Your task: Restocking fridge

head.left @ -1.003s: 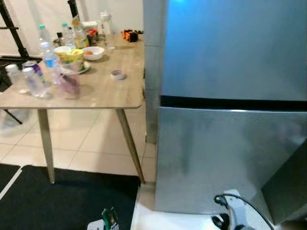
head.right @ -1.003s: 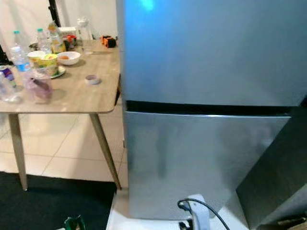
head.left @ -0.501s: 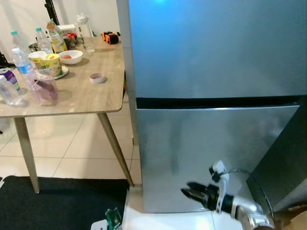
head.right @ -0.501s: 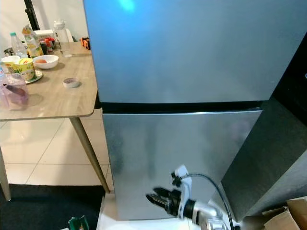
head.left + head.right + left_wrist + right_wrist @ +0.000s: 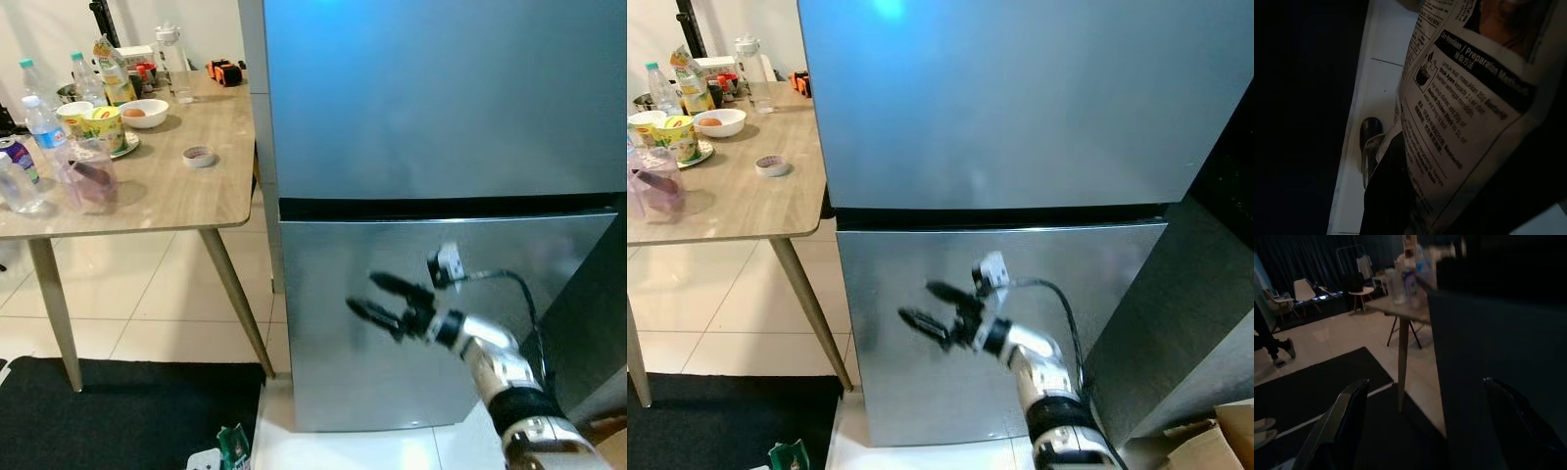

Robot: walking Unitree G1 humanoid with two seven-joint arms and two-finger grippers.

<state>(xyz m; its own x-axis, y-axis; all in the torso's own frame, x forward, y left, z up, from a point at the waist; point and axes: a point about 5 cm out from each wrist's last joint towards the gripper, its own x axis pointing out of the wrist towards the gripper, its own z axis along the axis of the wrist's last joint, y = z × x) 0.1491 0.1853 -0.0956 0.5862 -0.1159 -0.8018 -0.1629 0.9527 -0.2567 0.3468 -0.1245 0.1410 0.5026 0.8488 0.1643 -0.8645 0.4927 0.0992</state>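
Observation:
The silver fridge stands shut, its upper door [image 5: 441, 98] above its lower door [image 5: 333, 372], with a dark gap between them. My right gripper [image 5: 377, 299] is open, raised in front of the lower door's upper half, fingers pointing left. In the right wrist view its fingers [image 5: 1347, 416] stand wide apart, with the fridge's side and a table leg beyond. My left arm hangs low; a green packet [image 5: 228, 446] peeks in at the bottom edge. The left wrist view shows a printed food packet [image 5: 1469, 103] pressed against a dark finger [image 5: 1391, 196].
A wooden table [image 5: 186, 201] stands left of the fridge with several bottles [image 5: 39, 117], a white bowl [image 5: 144, 113], cups and a tape roll [image 5: 199, 156]. A black mat [image 5: 118, 411] lies below on the tiled floor. A dark cabinet [image 5: 1205, 313] flanks the fridge's right.
My right arm has risen from near the floor to the lower door's upper half, fingers still apart. The camera swung right a second ago and has since held.

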